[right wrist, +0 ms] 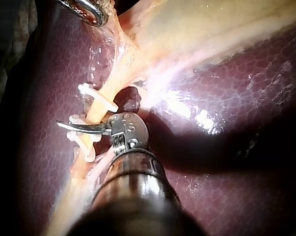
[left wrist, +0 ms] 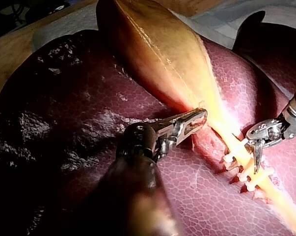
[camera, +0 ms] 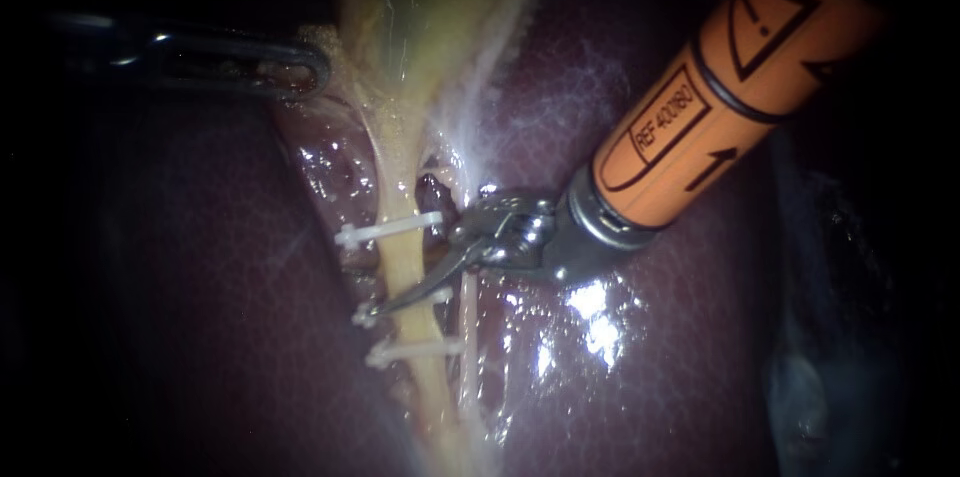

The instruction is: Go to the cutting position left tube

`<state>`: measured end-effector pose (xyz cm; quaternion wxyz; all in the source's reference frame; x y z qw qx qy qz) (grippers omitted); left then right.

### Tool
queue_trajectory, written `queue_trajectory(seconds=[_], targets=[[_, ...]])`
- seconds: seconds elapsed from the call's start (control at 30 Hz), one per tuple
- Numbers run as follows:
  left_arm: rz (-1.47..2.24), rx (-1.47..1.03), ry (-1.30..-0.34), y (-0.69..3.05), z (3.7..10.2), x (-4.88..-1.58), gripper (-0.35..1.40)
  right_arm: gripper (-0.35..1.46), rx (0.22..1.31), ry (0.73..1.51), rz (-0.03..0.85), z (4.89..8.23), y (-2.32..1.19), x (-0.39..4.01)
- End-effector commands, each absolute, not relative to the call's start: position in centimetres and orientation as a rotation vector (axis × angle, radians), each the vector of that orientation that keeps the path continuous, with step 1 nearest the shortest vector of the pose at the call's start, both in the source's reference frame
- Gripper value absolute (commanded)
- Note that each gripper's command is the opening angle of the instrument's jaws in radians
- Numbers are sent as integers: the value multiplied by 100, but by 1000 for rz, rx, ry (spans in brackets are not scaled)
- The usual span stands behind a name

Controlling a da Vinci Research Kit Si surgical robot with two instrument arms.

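The yellow left tube (camera: 400, 259) runs down from the gallbladder (camera: 420, 17) and carries three white clips: one upper (camera: 390, 229), one middle (camera: 440, 295), one lower (camera: 415, 347). My right instrument (camera: 375, 314), on an orange shaft, has its curved blades around this tube between the upper and middle clips. The blades are open around the tube, one behind it and one in front, which the right wrist view (right wrist: 62, 124) also shows. My left instrument (camera: 305, 69) is shut on the gallbladder's edge near its neck; its jaws (left wrist: 199, 117) pinch the tissue there.
A thinner pale right tube (camera: 468, 337) runs beside the clipped one. Dark red liver (camera: 650, 357) lies all around, with wet glare just under the right instrument's wrist. A small dark hollow (camera: 432, 187) sits above the upper clip.
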<state>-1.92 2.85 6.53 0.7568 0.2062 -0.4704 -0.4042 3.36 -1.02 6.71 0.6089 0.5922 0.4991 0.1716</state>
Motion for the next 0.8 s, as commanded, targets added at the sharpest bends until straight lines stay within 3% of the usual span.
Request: queue_trajectory(seconds=[0.03, 0.27, 0.63, 0.8], targets=[[-881, 449, -1025, 286, 653, -192, -35, 139, 1371, 1160, 400, 671, -102, 338], [-881, 449, -1025, 285, 652, -192, -35, 139, 1364, 1207, 387, 666, -102, 351], [-881, 450, -1025, 285, 652, -191, -35, 139, 1367, 1249, 350, 607, -101, 356], [-881, 450, -1025, 285, 652, -191, -35, 138, 1371, 1255, 351, 606, -100, 355]])
